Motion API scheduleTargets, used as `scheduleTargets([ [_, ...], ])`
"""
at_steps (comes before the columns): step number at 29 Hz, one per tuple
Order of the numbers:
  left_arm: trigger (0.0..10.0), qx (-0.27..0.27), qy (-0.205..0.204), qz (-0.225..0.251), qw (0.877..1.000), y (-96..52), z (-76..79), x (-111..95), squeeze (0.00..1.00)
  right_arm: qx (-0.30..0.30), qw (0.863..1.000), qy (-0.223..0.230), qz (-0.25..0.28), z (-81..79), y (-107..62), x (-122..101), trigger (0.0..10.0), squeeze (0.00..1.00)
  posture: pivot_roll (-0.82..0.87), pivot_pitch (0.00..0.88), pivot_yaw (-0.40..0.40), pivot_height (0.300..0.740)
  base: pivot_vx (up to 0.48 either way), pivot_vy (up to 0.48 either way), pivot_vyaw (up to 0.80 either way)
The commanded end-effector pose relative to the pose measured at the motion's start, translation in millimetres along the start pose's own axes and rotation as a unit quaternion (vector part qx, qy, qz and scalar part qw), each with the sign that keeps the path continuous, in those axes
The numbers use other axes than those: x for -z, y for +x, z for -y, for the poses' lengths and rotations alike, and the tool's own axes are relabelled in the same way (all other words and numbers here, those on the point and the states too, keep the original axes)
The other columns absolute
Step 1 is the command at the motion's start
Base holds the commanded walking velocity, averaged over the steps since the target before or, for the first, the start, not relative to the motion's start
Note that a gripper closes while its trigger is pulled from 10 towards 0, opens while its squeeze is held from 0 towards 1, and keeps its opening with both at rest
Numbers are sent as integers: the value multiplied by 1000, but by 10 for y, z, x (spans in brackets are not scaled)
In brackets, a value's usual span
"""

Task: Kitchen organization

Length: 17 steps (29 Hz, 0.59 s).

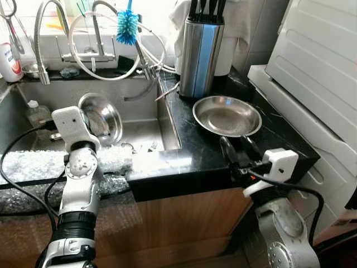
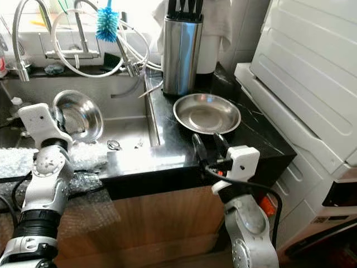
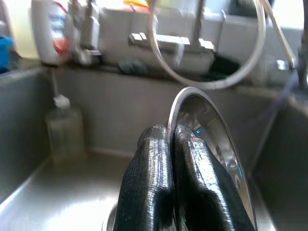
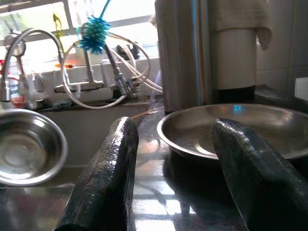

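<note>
Left hand (image 3: 171, 144) is pinching the tilted steel bowl's (image 1: 106, 117) rim in the sink (image 1: 139, 137), hiding part of it; right hand (image 4: 175, 159) is hovering fingers apart near the pan (image 1: 227, 115) on the table (image 1: 189, 162).

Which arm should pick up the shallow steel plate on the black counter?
Right, probably. The right gripper is open at the near rim of the shallow steel plate. The left gripper is shut on the round steel bowl over the sink.

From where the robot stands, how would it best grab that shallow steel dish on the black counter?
Probably by the near rim of the steel dish. It lies flat with a thin flared edge facing the open right gripper, so one finger could go over the rim and one under, coming straight from the front.
</note>
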State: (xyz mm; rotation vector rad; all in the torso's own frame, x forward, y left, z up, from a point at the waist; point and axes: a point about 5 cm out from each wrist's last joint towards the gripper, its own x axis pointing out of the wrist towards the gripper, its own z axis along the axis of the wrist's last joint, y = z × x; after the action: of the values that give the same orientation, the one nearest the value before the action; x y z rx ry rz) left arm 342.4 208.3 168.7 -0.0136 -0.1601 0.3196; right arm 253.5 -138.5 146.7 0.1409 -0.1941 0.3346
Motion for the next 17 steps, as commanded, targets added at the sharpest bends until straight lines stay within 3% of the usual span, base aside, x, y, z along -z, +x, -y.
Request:
scheduleTargets([
  [1, 10000, 14, 16, -9, 1000, -13, 45, 46, 0, -4, 1000, -11, 13, -19, -16, -72, 10000, 0, -153, 0, -66, 740, 0, 0, 0],
  [6, 10000, 25, 16, -8, 1000, 13, 42, 30, 0, -8, 1000, -26, 11, -44, -99, -64, 10000, 0, -150, 0, -63, 740, 0, 0, 0],
  [10, 10000, 43, 40, -11, 998, 43, 52, 27, 0, -4, 999, -52, -7, -58, -199, 18, 10000, 0, -152, 0, -55, 740, 0, 0, 0],
  [17, 10000, 63, 48, -14, 997, 46, 118, 24, 0, 38, 998, -43, -39, 42, -296, 193, 10000, 0, -157, 0, -48, 740, 0, 0, 0],
])
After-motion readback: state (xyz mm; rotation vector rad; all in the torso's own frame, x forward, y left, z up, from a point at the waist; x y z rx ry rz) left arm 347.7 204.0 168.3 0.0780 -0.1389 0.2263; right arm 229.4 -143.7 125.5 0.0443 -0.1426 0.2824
